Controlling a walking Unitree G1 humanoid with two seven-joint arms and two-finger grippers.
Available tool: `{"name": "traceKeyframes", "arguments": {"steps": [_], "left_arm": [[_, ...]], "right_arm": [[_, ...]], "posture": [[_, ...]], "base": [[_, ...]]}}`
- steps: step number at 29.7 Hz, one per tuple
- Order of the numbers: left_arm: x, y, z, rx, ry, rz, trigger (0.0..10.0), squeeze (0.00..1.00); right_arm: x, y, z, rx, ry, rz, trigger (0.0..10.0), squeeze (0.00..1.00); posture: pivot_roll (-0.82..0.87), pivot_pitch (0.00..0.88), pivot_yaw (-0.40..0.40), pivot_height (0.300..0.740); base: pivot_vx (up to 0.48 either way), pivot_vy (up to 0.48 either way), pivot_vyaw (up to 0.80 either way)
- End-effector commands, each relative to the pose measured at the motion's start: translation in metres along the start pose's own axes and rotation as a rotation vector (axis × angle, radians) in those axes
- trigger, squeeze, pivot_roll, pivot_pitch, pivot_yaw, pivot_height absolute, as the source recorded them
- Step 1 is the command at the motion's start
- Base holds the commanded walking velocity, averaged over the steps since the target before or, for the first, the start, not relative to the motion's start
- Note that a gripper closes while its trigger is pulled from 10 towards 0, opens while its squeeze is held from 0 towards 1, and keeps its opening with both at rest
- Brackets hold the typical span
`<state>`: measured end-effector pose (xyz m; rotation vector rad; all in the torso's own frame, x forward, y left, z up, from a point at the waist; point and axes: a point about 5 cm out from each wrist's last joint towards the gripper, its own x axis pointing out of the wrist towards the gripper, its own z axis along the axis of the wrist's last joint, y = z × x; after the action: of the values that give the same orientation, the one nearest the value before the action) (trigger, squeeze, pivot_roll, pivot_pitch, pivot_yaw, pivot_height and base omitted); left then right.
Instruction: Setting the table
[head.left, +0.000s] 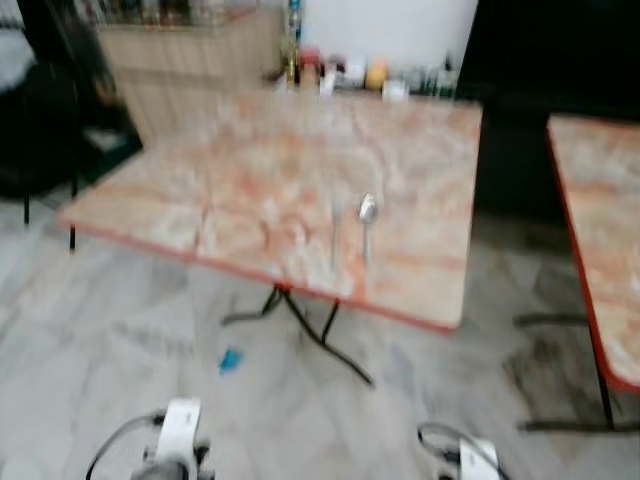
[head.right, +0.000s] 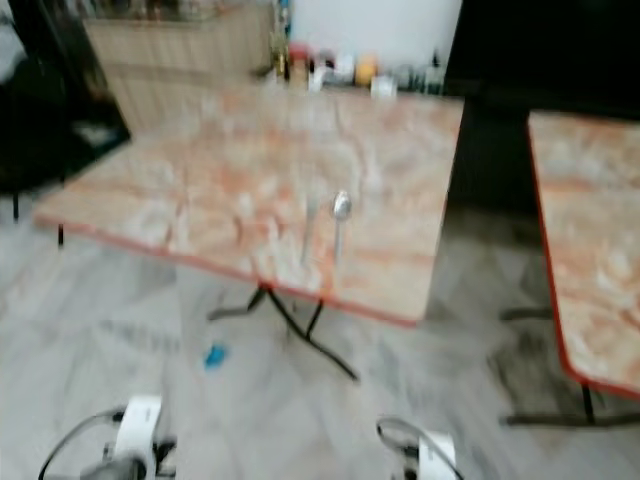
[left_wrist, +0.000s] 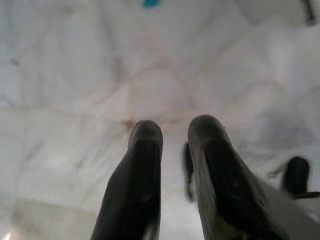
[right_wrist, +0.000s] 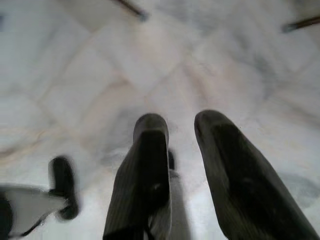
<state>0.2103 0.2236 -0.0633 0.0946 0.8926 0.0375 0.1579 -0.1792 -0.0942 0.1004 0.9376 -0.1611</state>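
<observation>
A marble-patterned table (head.left: 250, 160) with a red edge stands ahead, blurred. Near its front right part lies a metal spoon (head.left: 367, 215), bowl away from me. Just left of the spoon lies a faint thin utensil (head.left: 335, 235) that I cannot identify. Both arms hang low over the pale floor. In the wrist views my left gripper (left_wrist: 175, 132) and my right gripper (right_wrist: 181, 125) each show two black fingers slightly apart with nothing between them. The left wrist (head.left: 180, 430) and right wrist (head.left: 470, 455) sit at the bottom of the eye views.
A second table (head.left: 600, 220) of the same kind stands to the right across a gap. Bottles and jars (head.left: 350, 72) stand behind the first table. A wooden counter (head.left: 190, 60) is behind it, a dark chair (head.left: 40, 120) is at left, and a blue scrap (head.left: 230, 360) lies on the floor.
</observation>
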Motion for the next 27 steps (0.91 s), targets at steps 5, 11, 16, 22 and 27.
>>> {"name": "traceKeyframes", "arguments": {"steps": [5,11,16,22,27], "left_arm": [[0.0000,0.0022,0.0005,-0.004,0.003,0.008,10.0,0.00],[0.0001,0.0014,0.0008,-0.004,0.002,0.007,10.0,0.00],[0.0002,0.0012,0.0011,-0.005,0.001,0.006,10.0,0.00],[0.0003,0.0015,0.0022,-0.004,-0.002,0.006,10.0,0.00],[0.0004,0.0014,0.0026,0.000,-0.003,0.005,10.0,0.00]], "right_arm": [[0.0010,0.0042,0.0035,0.006,-0.007,0.015,10.0,0.00],[0.0010,0.0056,0.0027,0.003,-0.001,0.023,10.0,0.00],[0.0009,0.0061,0.0020,0.001,0.002,0.025,10.0,0.00],[0.0008,0.0069,0.0023,0.000,-0.002,0.029,10.0,0.00],[0.0008,0.0067,0.0023,-0.004,-0.003,0.026,10.0,0.00]], "posture": [[0.11,0.000,0.012,0.740],[0.12,0.000,0.011,0.740],[0.12,0.000,0.011,0.740],[0.12,0.000,0.010,0.740],[0.12,0.000,0.012,0.740]], "base": [[0.000,0.067,-0.09],[0.000,0.049,-0.72],[0.000,0.000,-0.73],[0.000,0.000,-0.58],[0.000,0.000,0.00]]}}
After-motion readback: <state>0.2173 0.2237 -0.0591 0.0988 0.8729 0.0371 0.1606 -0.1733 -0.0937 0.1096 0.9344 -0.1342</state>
